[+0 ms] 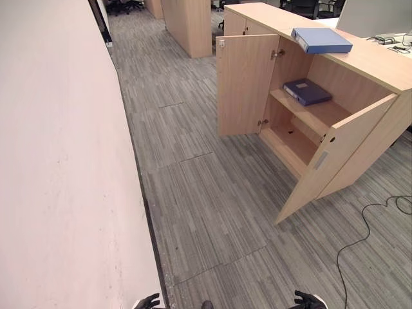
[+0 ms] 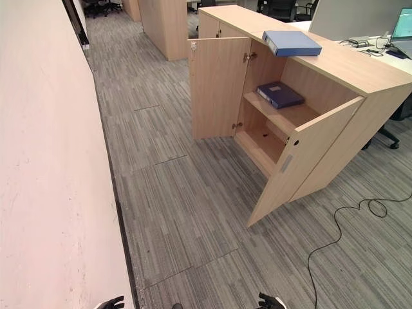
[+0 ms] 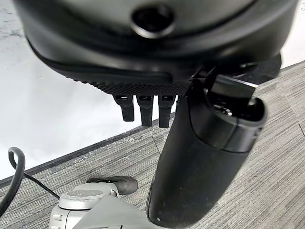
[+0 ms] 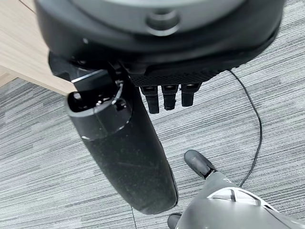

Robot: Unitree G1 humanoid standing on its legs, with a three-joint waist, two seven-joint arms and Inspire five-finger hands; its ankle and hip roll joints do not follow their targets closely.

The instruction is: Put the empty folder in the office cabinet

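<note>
Two folders are in play, and confusing them is the first hazard we note. We work from the largest item down.

The office cabinet point(image 1: 360, 58) stands well ahead of both hands, both doors swung out. The nearer door point(image 1: 325, 158) juts toward us across the approach path; we judge that an arm reaching for the top or the shelf could clip its edge and knock it.

The light blue folder point(image 1: 320, 40) lies flat on the cabinet top, far beyond either hand, one corner overhanging the front edge above the open compartment. We take it to be the empty folder, though the pictures cannot confirm that. A careless nudge during pickup could tip it off the edge to the carpet point(image 1: 212, 193).

The dark blue folder point(image 1: 307, 91) lies on the upper shelf point(image 1: 315, 112), already stored. It takes up part of that shelf, so an insertion there could jam against it.

The left hand point(image 3: 143, 107) hangs low, fingers relaxed and holding nothing. The right hand point(image 4: 167, 98) hangs likewise, loose and empty. We have much ground to cover before any grasp.
</note>
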